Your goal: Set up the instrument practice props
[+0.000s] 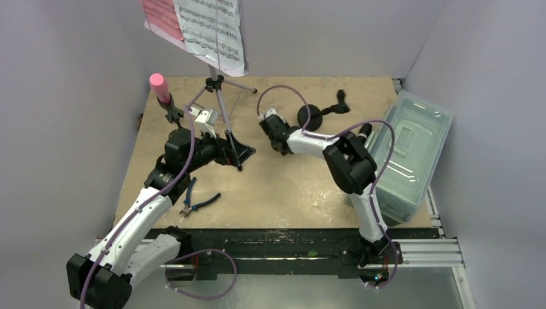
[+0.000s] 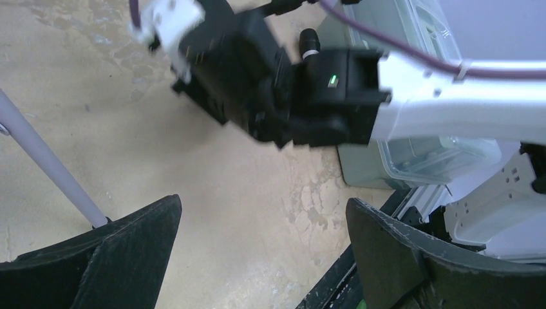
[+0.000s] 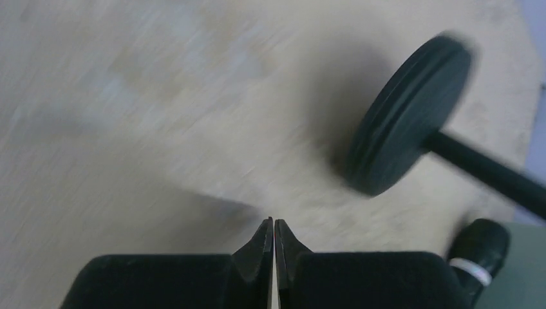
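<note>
The lavender music stand's tripod [image 1: 219, 96] stands at the table's back, with pink and white sheet-music pages [image 1: 196, 26] on top. A pink microphone [image 1: 158, 84] stands upright at back left. A black round-based pole [image 1: 317, 114] lies on its side at back centre. My left gripper [image 1: 240, 153] is open and empty [image 2: 263, 203], with one lavender tripod leg [image 2: 45, 161] ending beside its left finger. My right gripper [image 1: 267, 121] is shut and empty [image 3: 274, 223], just left of the pole's round base [image 3: 409, 141]. A black microphone [image 3: 480, 254] lies by the tub.
A clear plastic tub [image 1: 412, 148] with its lid on fills the right side of the table. Blue-handled pliers [image 1: 196, 203] lie near the front left. White walls close in the back and sides. The right arm [image 2: 309, 96] crosses in front of my left gripper.
</note>
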### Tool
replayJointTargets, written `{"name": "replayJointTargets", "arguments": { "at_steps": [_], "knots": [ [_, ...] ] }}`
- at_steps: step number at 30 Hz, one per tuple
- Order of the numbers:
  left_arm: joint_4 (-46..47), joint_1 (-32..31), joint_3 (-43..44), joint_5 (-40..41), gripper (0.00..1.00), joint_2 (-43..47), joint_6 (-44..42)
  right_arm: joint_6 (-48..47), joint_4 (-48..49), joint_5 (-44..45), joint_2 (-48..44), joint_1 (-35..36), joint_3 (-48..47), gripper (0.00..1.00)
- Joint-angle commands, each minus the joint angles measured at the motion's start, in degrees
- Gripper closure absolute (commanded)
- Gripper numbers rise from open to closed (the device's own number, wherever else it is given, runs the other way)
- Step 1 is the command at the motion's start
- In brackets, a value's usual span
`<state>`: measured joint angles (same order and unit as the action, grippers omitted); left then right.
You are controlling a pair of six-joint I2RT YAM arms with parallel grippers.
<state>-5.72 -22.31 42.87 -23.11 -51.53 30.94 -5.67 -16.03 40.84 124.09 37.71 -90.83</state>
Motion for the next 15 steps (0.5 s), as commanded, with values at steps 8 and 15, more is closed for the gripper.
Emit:
{"name": "replayJointTargets", "arguments": {
  "at_steps": [8, 15],
  "knots": [
    [-2.90, -0.35, 3.05, 2.00, 0.00, 0.67, 0.73, 4.21, -2.48, -2.15, -6.92, 6.81, 12.05, 0.85],
    [-3.42, -0.37, 2.61, 2.23, 0.00, -0.02, 0.58, 10.28, 3.09, -17.08, -19.03, 7.49, 18.20, 0.59]
  ]
}}
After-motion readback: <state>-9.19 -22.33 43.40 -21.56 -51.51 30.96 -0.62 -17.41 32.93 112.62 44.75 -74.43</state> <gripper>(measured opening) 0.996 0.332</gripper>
